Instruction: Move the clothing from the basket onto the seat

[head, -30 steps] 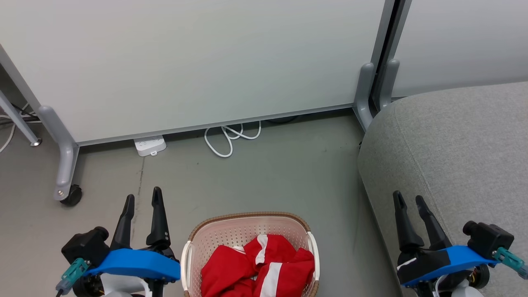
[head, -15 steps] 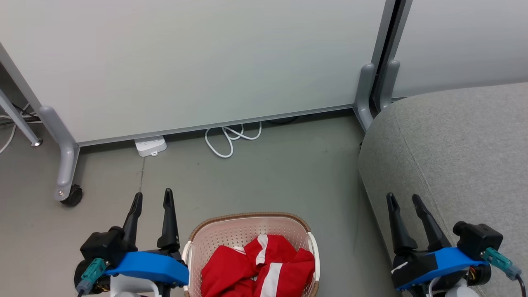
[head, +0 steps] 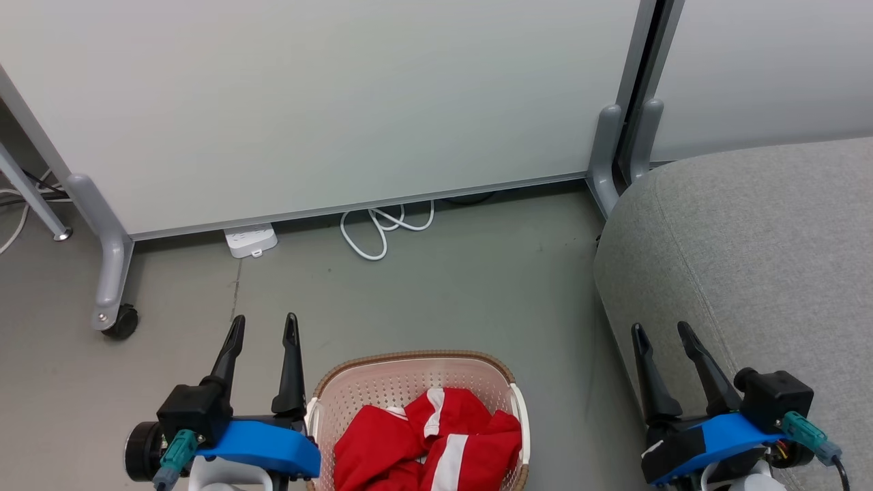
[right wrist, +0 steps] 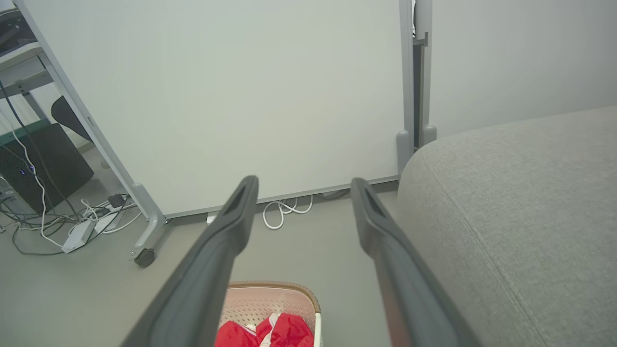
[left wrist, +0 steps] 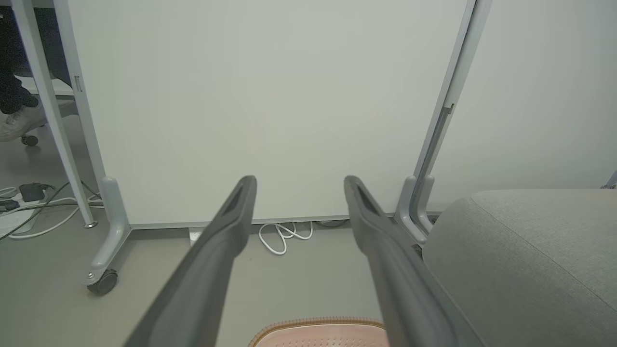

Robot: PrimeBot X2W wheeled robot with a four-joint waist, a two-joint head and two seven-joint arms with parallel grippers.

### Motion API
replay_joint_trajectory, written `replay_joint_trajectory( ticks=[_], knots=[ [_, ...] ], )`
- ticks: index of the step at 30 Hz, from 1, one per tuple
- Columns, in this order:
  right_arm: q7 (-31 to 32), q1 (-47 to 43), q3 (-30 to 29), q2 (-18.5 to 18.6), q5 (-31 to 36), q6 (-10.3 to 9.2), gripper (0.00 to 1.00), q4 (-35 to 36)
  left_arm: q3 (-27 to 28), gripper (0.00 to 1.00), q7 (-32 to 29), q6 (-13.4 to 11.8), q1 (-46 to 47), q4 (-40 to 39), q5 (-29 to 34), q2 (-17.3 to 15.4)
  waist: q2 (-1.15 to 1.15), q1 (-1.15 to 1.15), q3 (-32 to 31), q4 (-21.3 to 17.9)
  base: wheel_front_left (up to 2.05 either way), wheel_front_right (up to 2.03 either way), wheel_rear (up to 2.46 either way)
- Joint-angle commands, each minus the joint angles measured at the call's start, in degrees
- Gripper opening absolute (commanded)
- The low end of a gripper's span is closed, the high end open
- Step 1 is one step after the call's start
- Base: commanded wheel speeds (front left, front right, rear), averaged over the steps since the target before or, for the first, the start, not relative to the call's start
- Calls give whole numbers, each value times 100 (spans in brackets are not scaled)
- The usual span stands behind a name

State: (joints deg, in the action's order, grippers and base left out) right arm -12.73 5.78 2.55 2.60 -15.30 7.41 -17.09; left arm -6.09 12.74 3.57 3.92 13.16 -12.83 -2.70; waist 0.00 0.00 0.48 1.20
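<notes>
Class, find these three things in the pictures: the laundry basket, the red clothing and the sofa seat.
laundry basket (head: 409, 355): head view, on its brown far rim.
red clothing (head: 372, 440): head view, on the plain red fold at the left.
sofa seat (head: 771, 239): head view, on its bare grey top.

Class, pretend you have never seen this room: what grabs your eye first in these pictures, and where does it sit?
The bright red clothing with white stripes jumps out, heaped in the cream basket on the floor at the bottom centre of the head view. To its right bulks the big grey seat. The left gripper and right gripper stand either side of the basket, both open and holding nothing.
</notes>
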Motion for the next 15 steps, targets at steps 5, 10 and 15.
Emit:
replay_joint_trajectory(
  ticks=[5,10,15],
  knots=[
    [-94,110,-16,43,324,12,100,-35,-32,100,92,-9,82,30,295,-25,0,0,-2,-9,0,0,0],
    [-145,114,-33,43,550,13,100,-64,-71,100,148,-9,91,70,498,-26,0,0,3,-13,0,0,0],
    [-199,122,-45,44,768,13,100,-92,-105,100,197,-6,103,107,677,-26,0,0,2,-15,0,0,0]
  ],
)
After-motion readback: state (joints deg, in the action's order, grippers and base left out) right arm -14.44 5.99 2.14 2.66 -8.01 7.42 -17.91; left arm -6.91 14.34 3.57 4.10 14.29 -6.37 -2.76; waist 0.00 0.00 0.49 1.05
